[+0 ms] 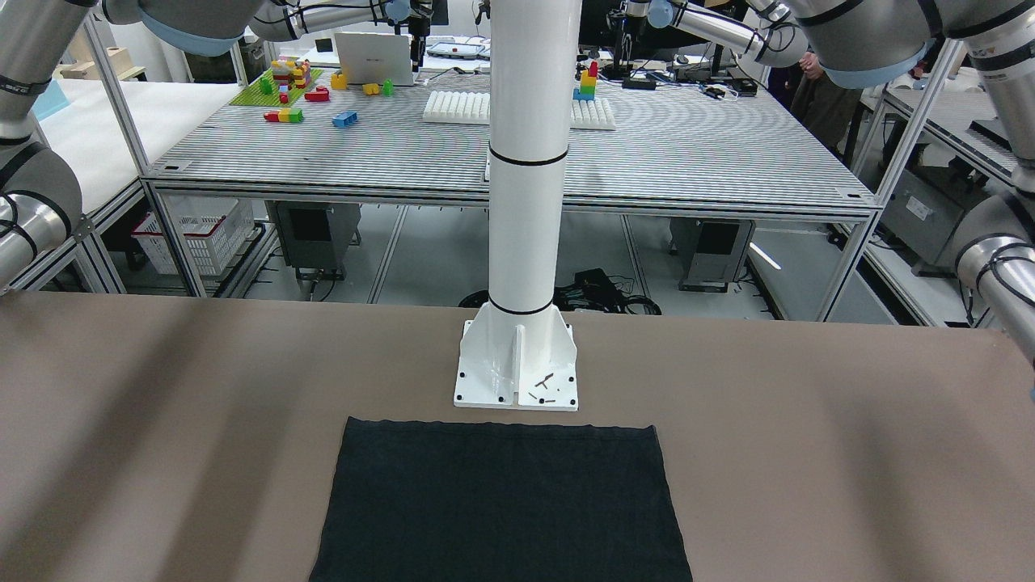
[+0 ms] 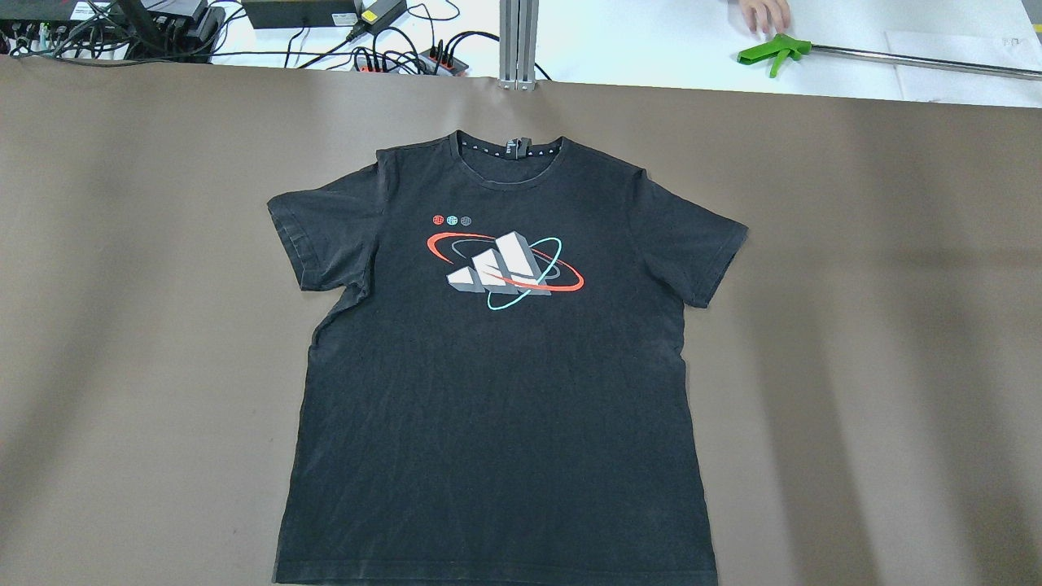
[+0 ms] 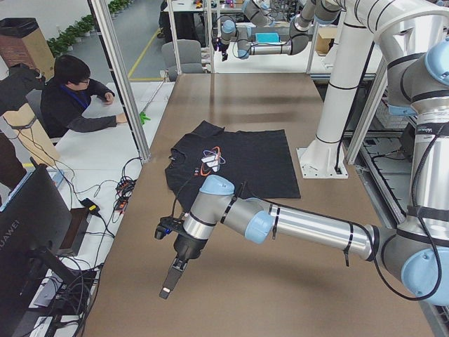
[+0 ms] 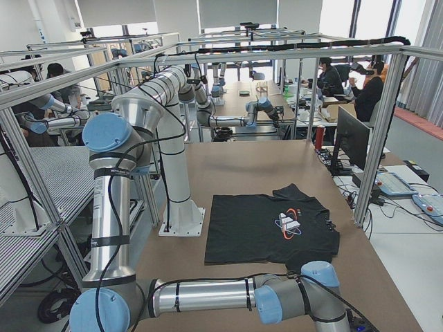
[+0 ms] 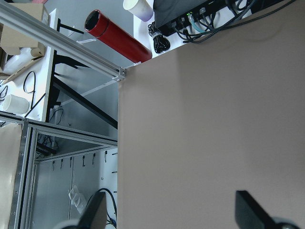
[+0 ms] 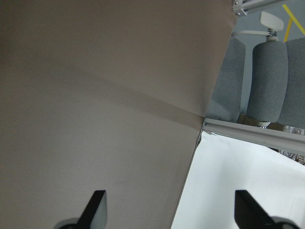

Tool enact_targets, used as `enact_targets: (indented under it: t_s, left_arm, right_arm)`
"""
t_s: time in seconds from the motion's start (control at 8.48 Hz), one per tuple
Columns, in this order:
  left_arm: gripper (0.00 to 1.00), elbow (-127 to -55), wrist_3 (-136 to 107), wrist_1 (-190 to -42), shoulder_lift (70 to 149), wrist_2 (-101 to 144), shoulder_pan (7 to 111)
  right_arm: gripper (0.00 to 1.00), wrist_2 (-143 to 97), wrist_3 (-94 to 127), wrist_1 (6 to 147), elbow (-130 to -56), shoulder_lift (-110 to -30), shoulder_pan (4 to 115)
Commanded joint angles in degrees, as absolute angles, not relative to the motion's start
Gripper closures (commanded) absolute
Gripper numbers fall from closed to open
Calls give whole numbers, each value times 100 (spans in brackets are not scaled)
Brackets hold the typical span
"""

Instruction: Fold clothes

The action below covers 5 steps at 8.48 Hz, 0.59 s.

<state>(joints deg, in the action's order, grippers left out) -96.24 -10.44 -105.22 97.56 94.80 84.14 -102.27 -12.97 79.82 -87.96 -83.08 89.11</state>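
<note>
Fingers on the left gripper are spread wide, nothing between; right gripper same. Both hang over bare cover near the table's ends, well apart from the shirt. Shirt lies flat, print up, mid-table: hem just beside the pole base, collar toward the operators' side, sleeves out. No fold made yet.

Risks for you: the cover is soft cloth too, so a deep pinch takes it along with the shirt. A shallow pinch takes only the top layer, and the two layers split. Uneven lift between arms skews the fold. Hem grabs run close to the pole base, so mind clearance.

Shirt is thin matte black knit, limp, faintly creased. Print looks smoother and stiffer. Cover is matte brown, lightly rippled.
</note>
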Motion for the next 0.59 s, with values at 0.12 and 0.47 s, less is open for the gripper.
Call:
enact_targets:
  t_s: [0.12, 0.47]
  left_arm:
    - [5, -9632, -1055, -10529, 9800, 9483, 8420]
    - [5, -9396, -1011, -10600, 9704, 8983, 8402]
  right_arm:
    - [6, -10222, -1283, 7980, -8798, -8288, 8912]
    - [6, -10239, -1266, 7980, -8833, -8297, 8903]
